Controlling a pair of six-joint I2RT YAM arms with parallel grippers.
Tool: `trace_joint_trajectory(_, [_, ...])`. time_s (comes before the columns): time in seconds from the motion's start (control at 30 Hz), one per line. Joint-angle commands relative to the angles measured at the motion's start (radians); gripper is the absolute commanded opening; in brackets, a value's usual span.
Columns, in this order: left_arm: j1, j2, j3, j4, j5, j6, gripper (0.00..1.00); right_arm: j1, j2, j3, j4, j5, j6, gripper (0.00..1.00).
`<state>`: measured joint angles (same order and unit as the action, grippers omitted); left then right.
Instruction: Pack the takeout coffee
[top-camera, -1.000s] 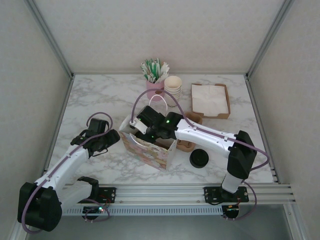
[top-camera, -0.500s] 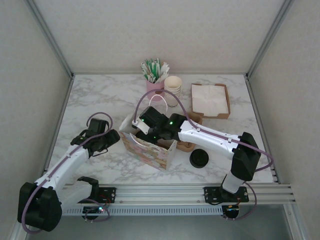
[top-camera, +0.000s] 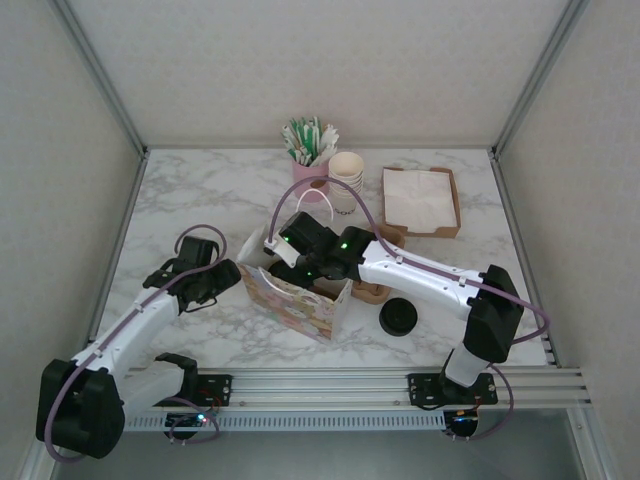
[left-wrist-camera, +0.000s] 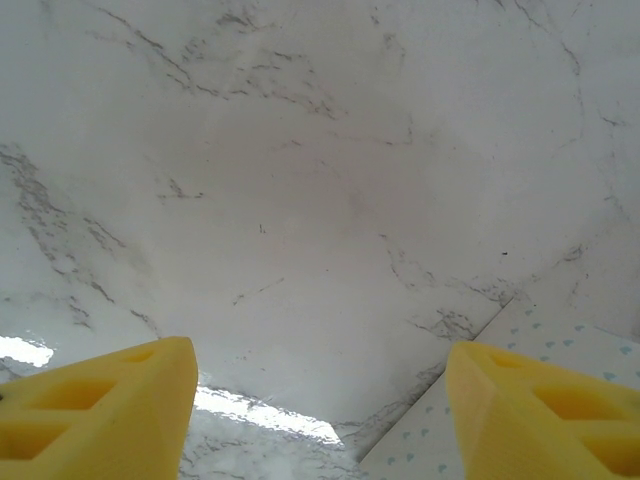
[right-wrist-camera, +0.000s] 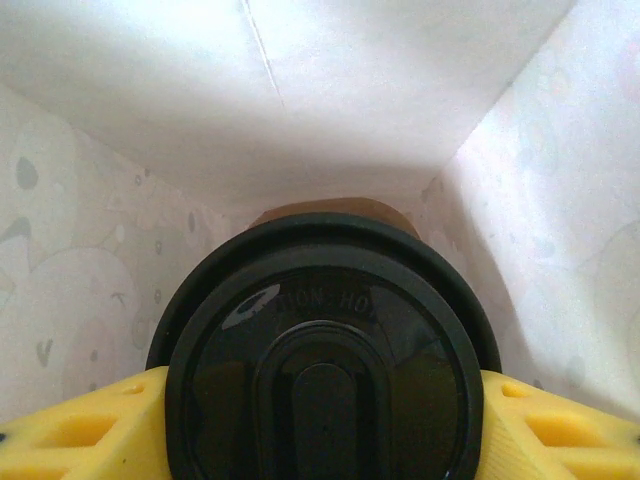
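Where the right gripper (right-wrist-camera: 320, 440) is: low centre of the wrist view, fingers clamped on either side of the takeout coffee (right-wrist-camera: 322, 370), lid up, presumably to keep it level.
Place of the takeout coffee: inside the paper bag (right-wrist-camera: 110, 250), walls around it, likely being set down.
Left gripper (left-wrist-camera: 320, 420): jaws apart, empty, just beside the bag, seemingly ready to steady it.

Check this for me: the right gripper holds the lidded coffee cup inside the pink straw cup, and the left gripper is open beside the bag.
Wrong place. The right wrist view shows the right gripper holding the takeout coffee inside the paper bag, not the pink straw cup. The left gripper is open beside the bag, as stated.
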<state>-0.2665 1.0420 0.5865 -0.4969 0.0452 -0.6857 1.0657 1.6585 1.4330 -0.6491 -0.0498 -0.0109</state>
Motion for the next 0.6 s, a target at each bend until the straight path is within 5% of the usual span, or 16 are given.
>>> trace_joint_trajectory(0.0, [0.004,0.009,-0.010,0.010,0.015,-0.018,0.66,0.002,-0.025,-0.013,0.047,-0.010,0.014,0.49])
trace_joint_trajectory(0.57, [0.001,0.035,-0.019,0.020,0.010,-0.014,0.66,0.004,0.078,-0.071,0.006,0.031,-0.033,0.49])
